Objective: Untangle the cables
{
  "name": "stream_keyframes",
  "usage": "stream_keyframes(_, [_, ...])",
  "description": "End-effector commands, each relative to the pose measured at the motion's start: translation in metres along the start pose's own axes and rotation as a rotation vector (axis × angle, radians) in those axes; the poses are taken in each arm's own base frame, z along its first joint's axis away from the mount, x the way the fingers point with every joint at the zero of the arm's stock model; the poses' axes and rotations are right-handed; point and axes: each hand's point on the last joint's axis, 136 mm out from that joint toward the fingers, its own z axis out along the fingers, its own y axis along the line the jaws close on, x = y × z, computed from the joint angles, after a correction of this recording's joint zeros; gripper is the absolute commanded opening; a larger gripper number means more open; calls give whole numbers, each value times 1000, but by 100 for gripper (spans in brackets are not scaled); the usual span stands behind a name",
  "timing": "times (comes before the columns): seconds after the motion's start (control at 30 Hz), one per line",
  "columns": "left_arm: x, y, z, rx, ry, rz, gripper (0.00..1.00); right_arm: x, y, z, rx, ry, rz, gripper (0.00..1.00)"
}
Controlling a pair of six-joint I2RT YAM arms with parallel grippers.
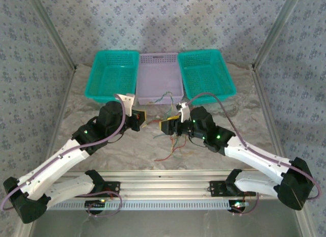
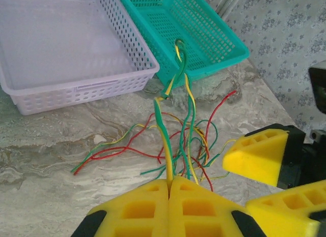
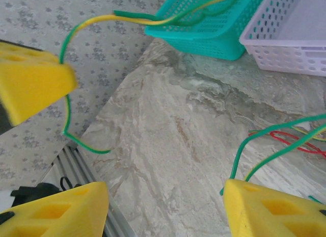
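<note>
Left claw pinched shut on one green-and-yellow strand; right claw stands part open, gripping nothing; the cables lie tangled on the counter, near the lilac basket.

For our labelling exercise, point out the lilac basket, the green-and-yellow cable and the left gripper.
lilac basket (image 2: 76,91), left wrist view, on its front wall.
green-and-yellow cable (image 2: 163,130), left wrist view, on the stretch above the gripper.
left gripper (image 2: 168,185), left wrist view, where its shut fingertips meet.
</note>
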Motion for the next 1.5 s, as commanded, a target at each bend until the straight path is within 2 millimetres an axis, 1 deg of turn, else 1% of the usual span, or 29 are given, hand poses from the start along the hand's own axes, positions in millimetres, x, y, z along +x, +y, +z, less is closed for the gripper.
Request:
stream_keyframes(0.0, [-12,-8,-4,39,-44,-17,0,0,-4,7,28,11,50,62])
stream_keyframes(0.07, [-12,-9,-4,43,-46,-19,0,3,-3,14,16,26,82,61])
stream_keyframes(0.2, [-11,-9,-2,46,-42,-23,0,1,-2,21,11,29,106,61])
stream_keyframes(0.37, [-10,-9,-2,51,-45,-30,0,5,-20,25,88,34,115,61])
stream_keyframes(0.43, [-9,-9,-1,53,-44,-33,0,5,-23,26,93,36,128,58])
stream_keyframes(0.53, [-7,-8,0,50,-37,-32,0,-7,-21,11,98,-19,106,57])
stream_keyframes(0.67, [-6,-6,-1,40,-37,-27,0,-21,-4,-10,61,-58,67,58])
stream_keyframes(0.77, [-6,-5,0,35,-32,-24,0,-25,4,-16,40,-63,63,59])
stream_keyframes(0.83, [-6,-6,1,37,-33,-27,0,-23,4,-11,39,-54,66,59])
stream_keyframes(0.97, [-6,-7,1,44,-30,-31,0,-15,-6,6,72,-2,127,61])
stream_keyframes(1.03, [-7,-8,1,47,-29,-32,0,-13,-6,14,68,20,147,62])
stream_keyframes(1.13, [-6,-9,2,51,-24,-35,0,-15,-2,25,46,23,171,62])
stream_keyframes(1.17, [-6,-9,2,52,-23,-38,0,-14,-4,28,55,28,177,62])
stream_keyframes(1.27, [-5,-10,2,57,-22,-40,0,-12,-17,34,117,49,182,61])
stream_keyframes(1.37, [-6,-10,-1,55,-26,-39,0,-4,-34,35,179,70,206,60])
stream_keyframes(1.47, [-6,-8,-4,48,-33,-35,0,2,-46,35,208,73,233,60])
